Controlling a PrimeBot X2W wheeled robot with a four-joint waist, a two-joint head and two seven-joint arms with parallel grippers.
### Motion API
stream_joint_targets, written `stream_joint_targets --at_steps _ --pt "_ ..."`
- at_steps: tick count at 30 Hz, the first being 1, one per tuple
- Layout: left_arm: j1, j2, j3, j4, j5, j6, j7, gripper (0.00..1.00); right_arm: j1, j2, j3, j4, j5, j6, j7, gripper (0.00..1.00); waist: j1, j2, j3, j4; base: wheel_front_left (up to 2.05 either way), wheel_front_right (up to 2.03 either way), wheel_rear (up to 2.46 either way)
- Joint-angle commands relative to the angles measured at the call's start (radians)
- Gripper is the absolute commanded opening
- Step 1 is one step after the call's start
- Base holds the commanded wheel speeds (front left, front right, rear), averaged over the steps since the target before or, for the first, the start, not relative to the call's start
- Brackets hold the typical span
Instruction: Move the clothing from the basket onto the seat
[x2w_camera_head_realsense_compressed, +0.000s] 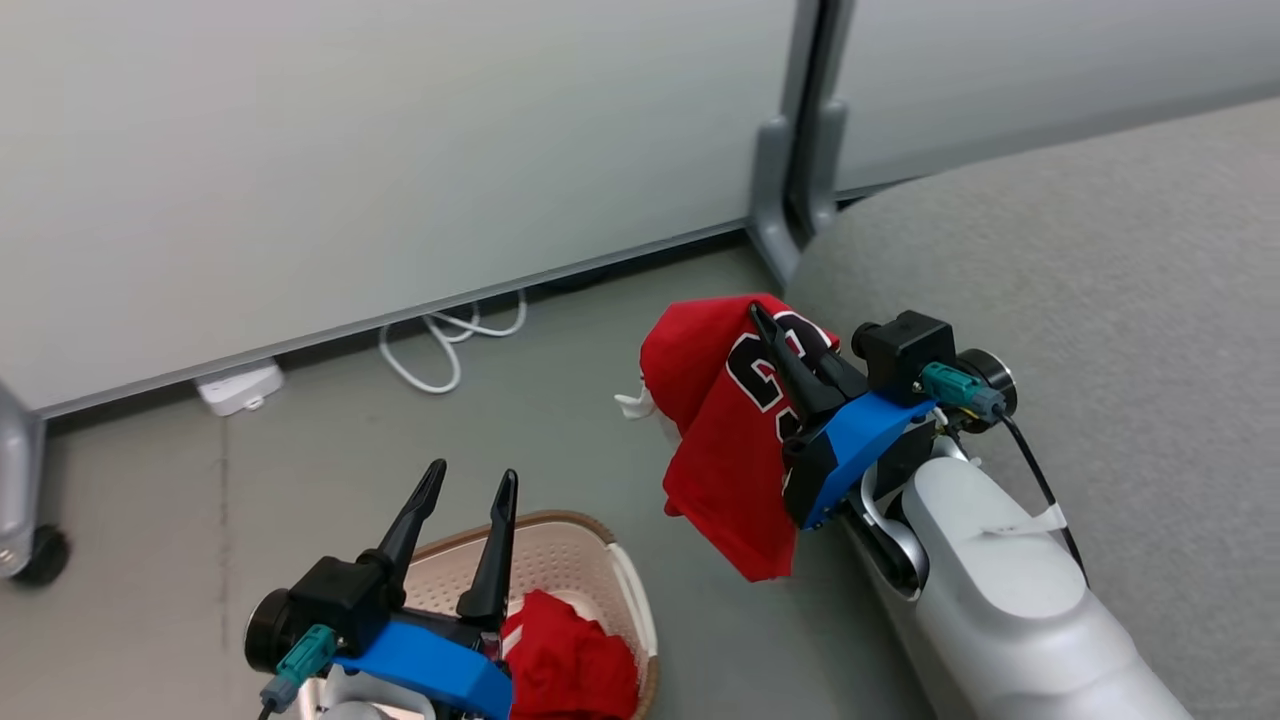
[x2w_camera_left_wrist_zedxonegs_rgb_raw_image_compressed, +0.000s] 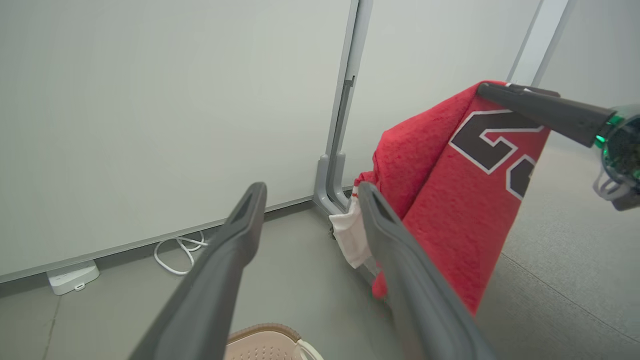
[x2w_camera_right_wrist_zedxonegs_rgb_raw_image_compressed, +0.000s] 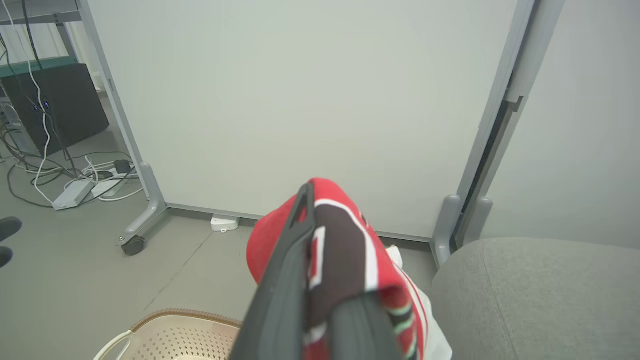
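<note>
A red jersey (x2w_camera_head_realsense_compressed: 725, 440) with black-and-white numbers hangs in the air, draped over my right gripper (x2w_camera_head_realsense_compressed: 768, 322), which is shut on it just left of the grey seat (x2w_camera_head_realsense_compressed: 1080, 300). The jersey (x2w_camera_left_wrist_zedxonegs_rgb_raw_image_compressed: 460, 200) and the right gripper's finger show in the left wrist view; in the right wrist view the jersey (x2w_camera_right_wrist_zedxonegs_rgb_raw_image_compressed: 350, 250) hangs behind my right gripper's finger. A second red garment (x2w_camera_head_realsense_compressed: 570, 655) lies in the cream basket (x2w_camera_head_realsense_compressed: 560, 560) at the bottom. My left gripper (x2w_camera_head_realsense_compressed: 473, 478) stands open above the basket, holding nothing; its fingers (x2w_camera_left_wrist_zedxonegs_rgb_raw_image_compressed: 240, 235) point at the wall.
A pale partition wall with a grey post and foot (x2w_camera_head_realsense_compressed: 785, 200) stands behind. A white cable (x2w_camera_head_realsense_compressed: 440, 345) and a white power strip (x2w_camera_head_realsense_compressed: 240, 388) lie on the grey floor by the wall. A castor wheel (x2w_camera_head_realsense_compressed: 40, 555) sits at the far left. Cables and boxes (x2w_camera_right_wrist_zedxonegs_rgb_raw_image_compressed: 75, 175) lie beyond the partition.
</note>
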Motion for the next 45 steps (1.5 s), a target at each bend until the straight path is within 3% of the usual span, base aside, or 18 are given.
stream_joint_targets --at_steps 1,14,21,34,39,45 --pt "-0.014 0.003 -0.004 -0.004 0.004 -0.002 -0.003 1.00 0.007 -0.002 -0.004 -0.008 -0.006 0.000 -0.002 0.00 0.0000 -0.0001 0.017 -0.052 0.00 0.00 0.00" --pt "-0.048 0.025 -0.035 -0.009 -0.001 -0.002 -0.003 1.00 0.024 -0.001 -0.032 -0.051 -0.009 0.000 0.001 0.00 0.0000 -0.0001 0.060 -0.294 0.00 0.00 0.00" --pt "-0.059 0.039 -0.045 -0.007 0.000 -0.002 -0.003 1.00 0.043 -0.001 -0.044 -0.067 -0.002 0.000 -0.002 0.00 0.0000 -0.0001 0.081 -0.370 0.00 0.00 0.00" --pt "-0.083 0.065 -0.069 0.005 -0.007 -0.002 -0.003 1.00 0.039 -0.001 -0.079 -0.092 0.020 0.000 0.008 0.00 0.0000 -0.0001 0.109 -0.375 0.00 0.00 0.00" --pt "-0.115 0.091 -0.074 -0.018 0.007 -0.002 -0.003 1.00 -0.072 -0.044 -0.174 -0.096 -0.023 0.000 0.032 0.00 0.0000 -0.0001 0.188 -0.353 0.00 0.00 0.00" --pt "-0.208 0.172 -0.105 -0.064 0.025 -0.002 -0.003 1.00 -0.267 -0.127 -0.369 -0.116 -0.003 0.000 0.078 0.00 0.0000 -0.0001 0.369 -0.317 0.00 0.00 0.00"
